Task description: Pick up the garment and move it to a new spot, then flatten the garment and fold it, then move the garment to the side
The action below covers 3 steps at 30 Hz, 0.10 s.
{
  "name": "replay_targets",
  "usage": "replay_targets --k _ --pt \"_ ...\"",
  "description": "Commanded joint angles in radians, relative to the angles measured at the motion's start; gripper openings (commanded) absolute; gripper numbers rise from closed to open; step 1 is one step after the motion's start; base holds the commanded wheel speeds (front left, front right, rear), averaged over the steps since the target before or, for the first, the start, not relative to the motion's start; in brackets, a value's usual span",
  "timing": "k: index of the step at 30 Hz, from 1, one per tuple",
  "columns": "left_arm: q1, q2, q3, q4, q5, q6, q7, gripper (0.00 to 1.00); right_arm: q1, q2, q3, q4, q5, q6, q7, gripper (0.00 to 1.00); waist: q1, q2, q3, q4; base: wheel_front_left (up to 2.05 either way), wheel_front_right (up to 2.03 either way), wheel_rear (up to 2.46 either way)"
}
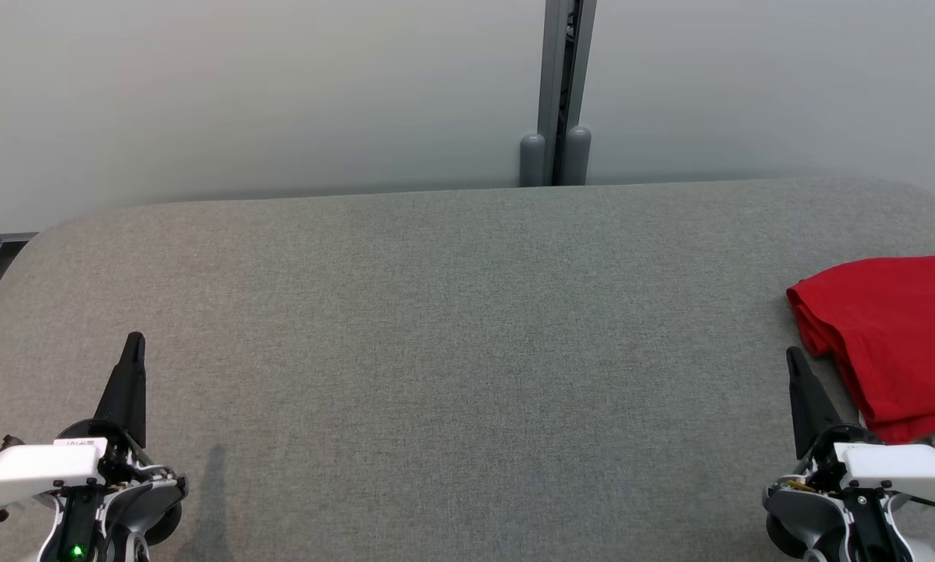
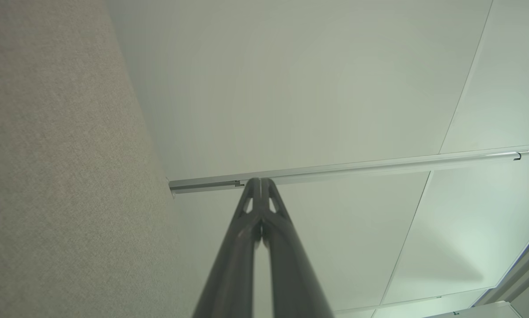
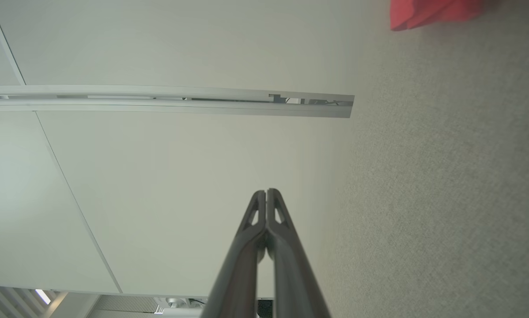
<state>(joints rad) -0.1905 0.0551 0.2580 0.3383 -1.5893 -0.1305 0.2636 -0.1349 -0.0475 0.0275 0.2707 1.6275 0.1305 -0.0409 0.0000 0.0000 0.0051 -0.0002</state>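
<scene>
while both arms rested at the bottom corners of the frame, the left gripper (image 1: 133, 343) at lower left and the right gripper (image 1: 795, 359) at lower right each showed its two dark fingers pressed together, holding nothing. just beside the right gripper, up and to its right, the red garment (image 1: 889, 336) lay folded in a compact stack on the grey padded table (image 1: 467, 312), running off the right edge of the frame with a scrap of white print at its upper right. beyond the table's far edge stood pale wall panels (image 1: 280, 94), split by a grey post (image 1: 557, 94) at upper centre. the fold and the move aside looked done. finishing well likely meant easing the right arm away from the cloth, toward lower left, so no fingertip snagged the stack's near edge and spoiled the fold.
</scene>
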Motion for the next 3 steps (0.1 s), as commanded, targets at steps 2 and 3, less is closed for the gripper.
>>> replay_targets --k 2,3 --pt "-0.014 0.004 0.004 0.002 0.01 -0.004 0.002 0.0 -0.01 -0.005 -0.002 -0.001 0.003 0.0 0.0 0.0 0.0 0.0 0.0 0.0 0.0 0.0 0.0" --pt "-0.014 0.004 0.004 0.002 0.01 -0.004 0.002 0.0 -0.01 -0.005 -0.002 -0.001 0.003 0.0 0.0 0.0 0.0 0.0 0.0 0.0 0.0 0.0 0.0"
